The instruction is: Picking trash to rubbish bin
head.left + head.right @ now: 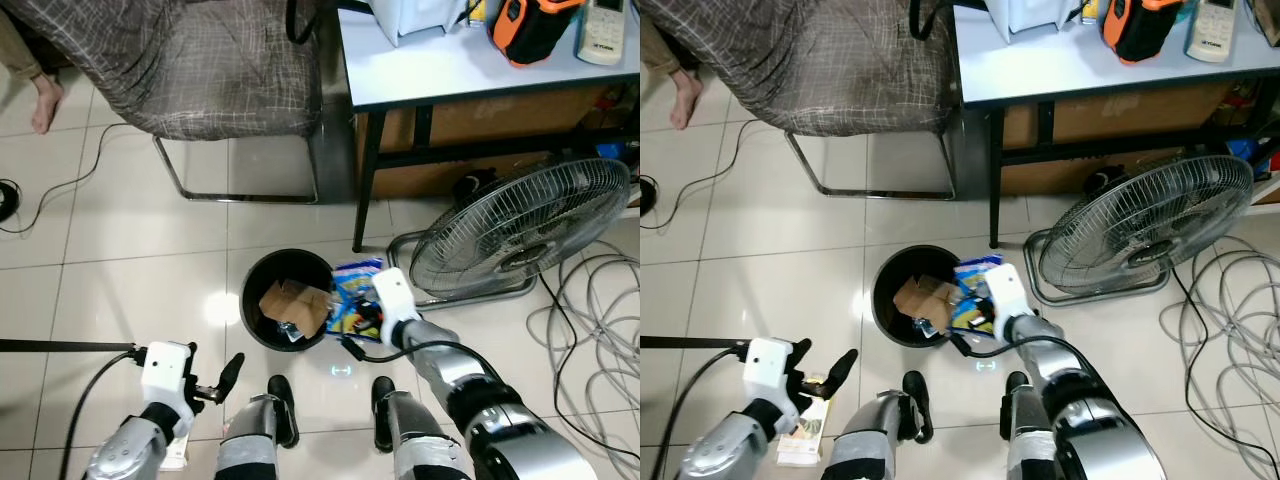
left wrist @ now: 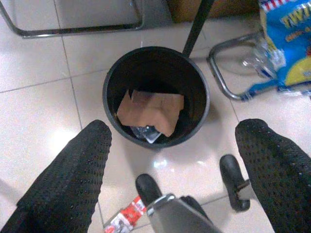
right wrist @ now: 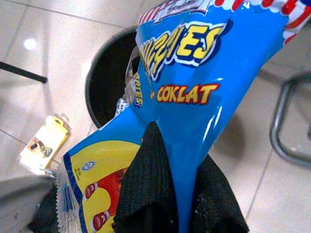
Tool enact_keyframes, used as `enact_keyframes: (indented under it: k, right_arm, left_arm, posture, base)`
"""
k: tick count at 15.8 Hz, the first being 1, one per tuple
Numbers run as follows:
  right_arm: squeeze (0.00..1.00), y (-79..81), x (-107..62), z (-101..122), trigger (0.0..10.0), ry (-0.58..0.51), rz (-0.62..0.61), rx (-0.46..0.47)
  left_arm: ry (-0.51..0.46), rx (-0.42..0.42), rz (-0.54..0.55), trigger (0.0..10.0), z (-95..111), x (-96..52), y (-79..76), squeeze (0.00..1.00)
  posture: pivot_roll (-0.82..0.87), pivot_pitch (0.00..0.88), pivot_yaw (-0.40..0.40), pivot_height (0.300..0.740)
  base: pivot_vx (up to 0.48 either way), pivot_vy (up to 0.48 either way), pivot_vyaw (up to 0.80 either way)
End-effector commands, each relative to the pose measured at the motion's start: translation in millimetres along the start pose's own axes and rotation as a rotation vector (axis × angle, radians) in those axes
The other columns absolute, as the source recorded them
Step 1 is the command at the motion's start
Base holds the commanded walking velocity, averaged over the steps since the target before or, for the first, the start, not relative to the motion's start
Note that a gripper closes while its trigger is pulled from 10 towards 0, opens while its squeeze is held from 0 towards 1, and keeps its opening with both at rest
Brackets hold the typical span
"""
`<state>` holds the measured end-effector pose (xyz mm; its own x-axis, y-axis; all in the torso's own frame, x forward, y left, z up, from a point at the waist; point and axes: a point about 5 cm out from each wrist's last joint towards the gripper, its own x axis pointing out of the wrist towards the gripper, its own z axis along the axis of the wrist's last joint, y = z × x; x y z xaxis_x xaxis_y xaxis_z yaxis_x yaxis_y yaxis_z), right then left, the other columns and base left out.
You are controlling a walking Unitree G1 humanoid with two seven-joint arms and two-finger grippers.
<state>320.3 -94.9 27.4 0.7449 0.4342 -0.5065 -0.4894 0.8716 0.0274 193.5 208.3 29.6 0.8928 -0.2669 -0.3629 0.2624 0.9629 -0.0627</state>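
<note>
Down by the robot's feet, a round black plastic rubbish bin stands on the pale tiled floor, with a crumpled piece of brown cardboard and some smaller scraps lying inside it. The right gripper has its two black fingers pinched together on a shiny blue snack packet, printed with yellow lettering, the word "COKLAT", a yellow panel and a red-and-white striped edge. From the head camera the packet is held at the bin's right rim, partly over the opening, between the bin and the metal base of a grey wire-caged floor fan.

The left gripper hangs low near the robot's left side with its fingers spread wide apart, holding nothing; its wrist camera looks between them straight down into the bin. A small red-and-white wrapper lies on the tiles near the robot's black foot, and a flat yellowish packet lies on the floor beneath the left arm.
</note>
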Motion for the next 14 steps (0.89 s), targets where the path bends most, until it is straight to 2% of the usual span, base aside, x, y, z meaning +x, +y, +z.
enact_keyframes:
  k: [1,5,7,11,14]
  right_arm:
    - [0.00,5.3,1.5,-6,0.0,0.019,0.019,0.009]
    - [0.00,4.7,4.0,2,0.0,0.003,0.014,-0.003]
    - [0.00,6.2,5.0,2,0.0,0.008,0.017,-0.010]
    - [0.00,8.3,3.9,-11,0.0,0.045,-0.004,0.034]
    - [0.00,9.4,2.8,-18,0.0,0.061,-0.015,0.042]
  left_arm:
    - [0.086,-0.006,-0.016,10.0,-13,-13.3,-0.3,1.00]
    - [0.123,-0.001,-0.102,10.0,-13,-23.3,-8.5,1.00]
    - [0.146,-0.007,-0.180,10.0,-12,-32.9,-17.1,1.00]
    - [0.132,-0.054,-0.239,10.0,-7,-39.3,-30.1,1.00]
    - [0.168,-0.060,-0.309,10.0,-13,-47.2,-43.5,0.88]
  posture:
    - [0.07,0.383,0.106,0.740]
    - [0.08,0.389,0.110,0.740]
    - [0.08,0.399,0.111,0.740]
    - [0.09,0.409,0.114,0.740]
    - [0.09,0.418,0.116,0.740]
  base:
    - [0.000,0.000,0.00]
    - [0.000,0.000,0.00]
    - [0.000,0.000,0.00]
    - [0.000,0.000,0.00]
    - [0.000,0.000,0.00]
